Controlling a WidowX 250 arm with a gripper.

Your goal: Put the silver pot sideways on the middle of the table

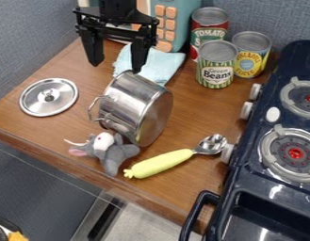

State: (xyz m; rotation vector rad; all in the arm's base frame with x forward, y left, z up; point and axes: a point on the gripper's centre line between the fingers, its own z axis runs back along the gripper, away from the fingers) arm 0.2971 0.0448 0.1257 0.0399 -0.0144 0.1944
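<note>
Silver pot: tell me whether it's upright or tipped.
Tipped: the silver pot lies on its side, its round base facing the stove.

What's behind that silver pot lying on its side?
A light blue cloth lies behind the pot, on the wooden table. Whatever sits right against the pot's far side is covered by the pot itself.

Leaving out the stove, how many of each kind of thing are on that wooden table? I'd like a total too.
Cans: 3
Pot: 1
Loose lid: 1
Spoon with yellow handle: 1
Stuffed animal: 1
Light blue cloth: 1
Teal toy with orange buttons: 1
Total: 9
</note>
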